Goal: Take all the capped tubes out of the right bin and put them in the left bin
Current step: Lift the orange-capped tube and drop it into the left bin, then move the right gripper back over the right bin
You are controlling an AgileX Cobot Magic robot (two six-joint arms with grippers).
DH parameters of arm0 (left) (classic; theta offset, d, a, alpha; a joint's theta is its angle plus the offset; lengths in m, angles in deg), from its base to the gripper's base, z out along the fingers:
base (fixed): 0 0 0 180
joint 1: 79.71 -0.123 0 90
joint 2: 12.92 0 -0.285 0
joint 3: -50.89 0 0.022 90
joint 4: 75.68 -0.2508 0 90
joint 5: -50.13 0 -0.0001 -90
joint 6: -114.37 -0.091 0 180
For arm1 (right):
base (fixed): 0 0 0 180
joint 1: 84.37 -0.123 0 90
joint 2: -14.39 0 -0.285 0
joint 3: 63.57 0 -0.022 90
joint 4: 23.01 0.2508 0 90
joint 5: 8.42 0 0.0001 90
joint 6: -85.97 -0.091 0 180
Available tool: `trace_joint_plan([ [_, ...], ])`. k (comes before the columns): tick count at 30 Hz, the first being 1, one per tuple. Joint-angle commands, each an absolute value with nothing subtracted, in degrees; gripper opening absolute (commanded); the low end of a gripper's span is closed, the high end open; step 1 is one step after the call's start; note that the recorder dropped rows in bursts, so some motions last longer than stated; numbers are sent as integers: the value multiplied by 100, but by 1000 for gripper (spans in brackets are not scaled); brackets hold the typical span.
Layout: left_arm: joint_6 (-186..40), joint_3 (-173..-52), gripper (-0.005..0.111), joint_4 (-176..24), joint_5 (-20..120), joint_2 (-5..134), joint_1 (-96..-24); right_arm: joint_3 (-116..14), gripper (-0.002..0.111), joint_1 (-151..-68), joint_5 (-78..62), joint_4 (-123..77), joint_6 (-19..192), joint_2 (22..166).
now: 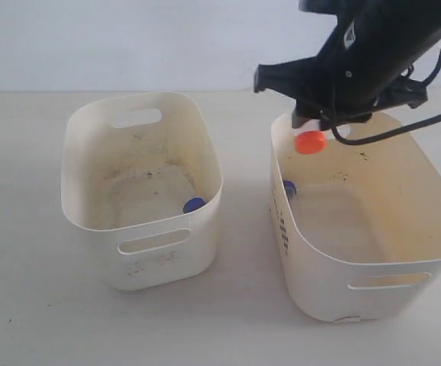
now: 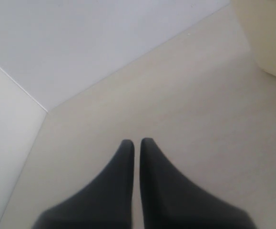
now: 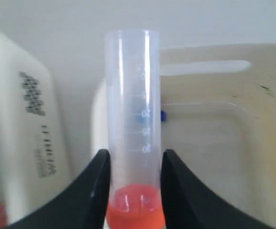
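Capped tubes are partly moved: one blue-capped tube lies in the left bin, another blue cap shows in the right bin. Right jaws pinch an orange-capped tube above it; left jaws are pressed together.

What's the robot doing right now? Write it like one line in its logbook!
right gripper: shut on orange-capped tube, by right bin rim | left gripper: shut, empty | left bin: blue cap inside
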State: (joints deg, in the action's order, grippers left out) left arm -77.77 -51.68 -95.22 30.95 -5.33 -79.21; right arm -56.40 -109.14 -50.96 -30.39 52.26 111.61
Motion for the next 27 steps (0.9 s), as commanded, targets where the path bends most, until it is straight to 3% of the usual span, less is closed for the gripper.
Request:
trace_joint_plan([
  [1, -7770, -5190, 4, -9506, 3124, -513, -7915, -5626, 0, -11216, -4168, -1884, 6162, 11006],
  [9, -7770, -5190, 4, -9506, 3124, -513, -7915, -5626, 0, -12394, -2208, -1672, 6394, 11599],
  [11, -7770, -5190, 4, -9506, 3124, -513, -7915, -5626, 8, -12505, -2036, -1672, 6408, 11895],
  [15, -7770, -5190, 4, -9506, 3124, -513, -7915, -5626, 78, -12505, -2021, -1672, 6408, 12218],
  [16, -7770, -5190, 4, -9506, 3124, -513, -7915, -5639, 83, -12505, -2012, -1672, 6420, 12218],
  [18, -7770, -5190, 4, -9506, 3124, -513, -7915, -5818, 67, -12505, -2214, -1692, 6575, 12178],
  [20, -7770, -5190, 4, -9506, 3124, -513, -7915, -6087, 32, -12482, -2730, -1741, 6624, 11987],
  [21, -7770, -5190, 4, -9506, 3124, -513, -7915, -6215, 5, -12423, -3037, -1867, 6653, 11826],
  [27, -7770, -5190, 4, -9506, 3124, -513, -7915, -6298, 1, -11558, -4416, -2035, 6662, 11231],
])
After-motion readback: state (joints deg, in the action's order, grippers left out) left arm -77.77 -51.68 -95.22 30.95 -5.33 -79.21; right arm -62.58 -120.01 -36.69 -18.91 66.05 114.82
